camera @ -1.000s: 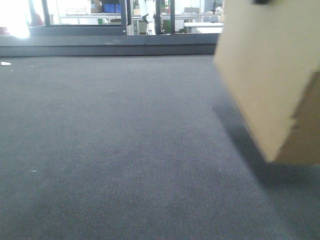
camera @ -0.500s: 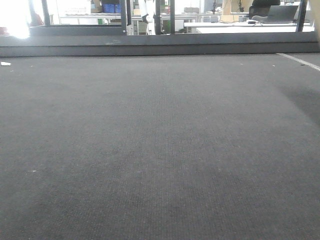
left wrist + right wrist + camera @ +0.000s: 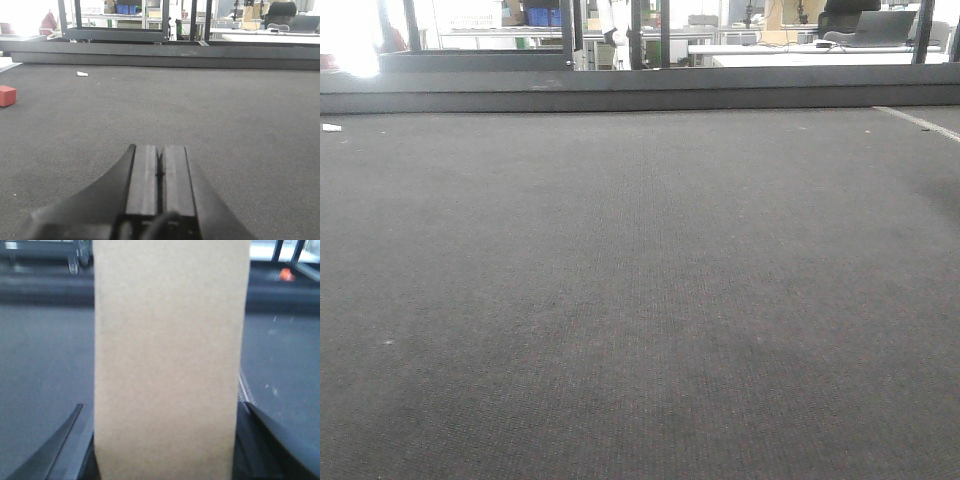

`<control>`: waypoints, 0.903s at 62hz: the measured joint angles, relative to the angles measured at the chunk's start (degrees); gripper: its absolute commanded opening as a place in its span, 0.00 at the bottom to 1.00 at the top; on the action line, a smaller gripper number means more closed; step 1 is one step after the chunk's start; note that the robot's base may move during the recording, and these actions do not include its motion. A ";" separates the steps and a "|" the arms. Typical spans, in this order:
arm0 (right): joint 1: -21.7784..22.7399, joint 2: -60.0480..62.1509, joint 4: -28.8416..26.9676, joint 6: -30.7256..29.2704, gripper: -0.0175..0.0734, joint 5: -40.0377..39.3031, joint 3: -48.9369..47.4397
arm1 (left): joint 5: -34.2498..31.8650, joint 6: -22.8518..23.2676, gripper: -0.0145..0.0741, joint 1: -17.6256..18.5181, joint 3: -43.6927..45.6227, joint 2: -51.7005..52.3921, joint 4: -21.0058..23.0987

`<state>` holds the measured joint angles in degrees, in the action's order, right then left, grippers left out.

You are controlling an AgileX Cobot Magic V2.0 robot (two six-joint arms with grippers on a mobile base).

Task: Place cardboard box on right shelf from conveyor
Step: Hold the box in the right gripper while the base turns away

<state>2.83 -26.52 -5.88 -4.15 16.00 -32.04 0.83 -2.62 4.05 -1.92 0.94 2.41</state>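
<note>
**Desk:** Where is the cardboard box [image 3: 167, 360]?

**Photographer:** Upright in the right gripper [image 3: 162, 412], its plain tan face filling the middle of the right wrist view. A dark finger shows on either side of it, low in the frame. The picture is blurred, so the contact itself is hard to see, but the claw appears to be clamped on the box. The conveyor [image 3: 45, 365] lies behind it.

**Desk:** And the left gripper [image 3: 160, 170]?

**Photographer:** Its two pads are pressed together with nothing between them, low over the dark woven belt.

**Desk:** Anything else on the belt?

**Photographer:** A red block [image 3: 7, 95] sits at the belt's left edge. A white scrap [image 3: 82, 74] lies near the far-left corner, just short of the raised edge frame [image 3: 165, 56] that runs along the far side.
</note>
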 measured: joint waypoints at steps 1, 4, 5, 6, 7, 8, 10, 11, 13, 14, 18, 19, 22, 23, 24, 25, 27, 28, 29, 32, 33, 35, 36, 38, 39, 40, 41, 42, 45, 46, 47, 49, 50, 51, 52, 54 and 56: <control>0.00 0.42 0.00 0.00 0.31 -0.01 0.63 | 0.00 0.00 0.03 0.00 0.00 0.00 0.00; 0.00 4.21 0.00 0.00 0.31 -0.01 2.14 | 0.00 0.00 0.03 0.00 0.00 0.00 0.00; 0.00 4.62 0.00 0.00 0.31 -0.01 2.77 | 0.00 0.00 0.03 0.00 0.00 0.00 0.00; 0.00 5.89 0.00 0.00 0.31 -0.01 3.21 | 0.00 0.00 0.03 0.00 0.00 0.00 0.00; 0.00 6.74 0.00 0.00 0.31 -0.01 3.60 | 0.00 0.00 0.03 0.00 0.00 0.00 0.00; 0.00 8.00 0.00 0.00 0.31 -0.01 4.00 | 0.00 0.00 0.03 0.00 0.00 0.00 0.00; 0.00 9.65 0.00 0.00 0.31 -0.01 4.89 | 0.00 0.00 0.03 0.00 0.00 0.00 0.00; 0.00 10.45 0.00 0.00 0.31 -0.01 5.22 | 0.00 0.00 0.03 0.00 0.00 0.00 0.00; 0.00 12.37 0.00 0.00 0.31 -0.01 5.77 | 0.00 0.00 0.03 0.00 0.00 0.00 0.00; 0.00 13.09 0.00 0.00 0.31 -0.01 6.11 | 0.00 0.00 0.03 0.00 0.00 0.00 0.00; 0.00 16.14 0.00 0.00 0.31 -0.01 6.77 | 0.00 0.00 0.03 0.00 0.00 0.00 0.00; 0.00 16.64 0.00 0.00 0.31 -0.01 6.78 | 0.00 0.00 0.03 0.00 0.00 0.00 0.00; 0.00 18.12 0.00 0.00 0.31 -0.01 6.87 | 0.00 0.00 0.03 0.00 0.00 0.00 0.00; 0.00 18.56 0.00 0.00 0.31 -0.01 6.87 | 0.00 0.00 0.03 0.00 0.00 0.00 0.00; 0.00 18.81 0.00 0.00 0.31 -0.01 6.87 | 0.00 0.00 0.03 0.00 0.00 0.00 0.00; 0.00 19.04 0.00 0.00 0.31 -0.01 6.87 | 0.00 0.00 0.03 0.00 0.00 0.00 0.00; 0.00 19.32 0.00 0.00 0.31 -0.01 6.87 | 0.00 0.00 0.03 0.00 0.00 0.00 0.00; 0.00 19.43 0.00 0.00 0.31 -0.01 6.87 | 0.00 0.00 0.03 0.00 0.00 0.00 0.00; 0.00 19.43 0.00 0.00 0.31 -0.01 6.87 | 0.00 0.00 0.03 0.00 0.00 0.00 0.00; 0.00 19.47 0.00 0.00 0.31 -0.01 6.87 | 0.00 0.00 0.03 0.00 0.00 0.00 0.00; 0.00 19.47 0.00 0.00 0.31 -0.01 6.87 | 0.00 0.00 0.03 0.00 0.00 0.00 0.00; 0.00 19.47 0.00 0.00 0.31 -0.01 6.87 | 0.00 0.00 0.03 0.00 0.00 0.00 0.00; 0.00 19.47 0.00 0.00 0.31 -0.01 6.87 | 0.00 0.00 0.03 0.00 0.00 0.00 0.00; 0.00 19.47 0.00 -0.11 0.31 -0.01 6.87 | 0.00 0.00 0.03 0.00 0.00 0.00 0.00; 0.00 19.47 0.00 -0.11 0.31 -0.01 6.87 | 0.00 0.00 0.03 0.00 0.00 0.00 0.00; 0.00 19.47 0.00 -0.11 0.31 -0.01 6.87 | 0.00 0.00 0.03 0.00 0.00 0.00 0.00; 0.00 19.47 0.00 -0.11 0.31 -0.01 6.87 | 0.00 0.00 0.03 0.00 0.00 0.00 0.00; 0.00 19.47 0.00 -0.11 0.31 -0.01 6.87 | 0.00 0.00 0.03 0.00 0.00 0.00 0.00; 0.00 19.47 -0.04 -0.11 0.31 -0.01 6.87 | 0.00 0.00 0.03 0.00 0.00 0.00 0.00; 0.00 19.47 -0.04 -0.11 0.31 -0.01 6.87 | 0.00 0.00 0.03 0.00 0.00 0.00 0.00; 0.00 19.47 -0.04 -0.11 0.31 -0.01 6.87 | 0.00 0.00 0.03 0.00 0.00 0.00 0.00; 0.00 19.47 -0.04 -0.11 0.31 -0.01 6.87 | 0.00 0.00 0.03 0.00 0.00 0.00 0.00; 0.00 19.47 -0.04 -0.11 0.31 -0.01 6.87 | 0.00 0.00 0.03 0.00 0.00 0.00 0.00; 0.00 19.47 -0.04 -0.11 0.31 -0.01 6.87 | 0.00 0.00 0.03 0.00 0.00 0.00 0.00; 0.00 19.47 -0.04 -0.11 0.31 -0.01 6.87 | 0.00 0.00 0.03 0.00 0.00 0.00 0.00; 0.00 19.47 -0.04 -0.11 0.31 -0.01 6.87 | 0.00 0.00 0.03 0.00 0.00 0.00 0.00; 0.00 19.47 -0.04 -0.11 0.31 -0.01 6.87 | 0.00 0.00 0.03 0.00 0.00 0.00 0.00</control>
<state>2.83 -7.05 -5.92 -4.25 15.99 -25.17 0.83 -2.62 4.05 -1.92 0.94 2.41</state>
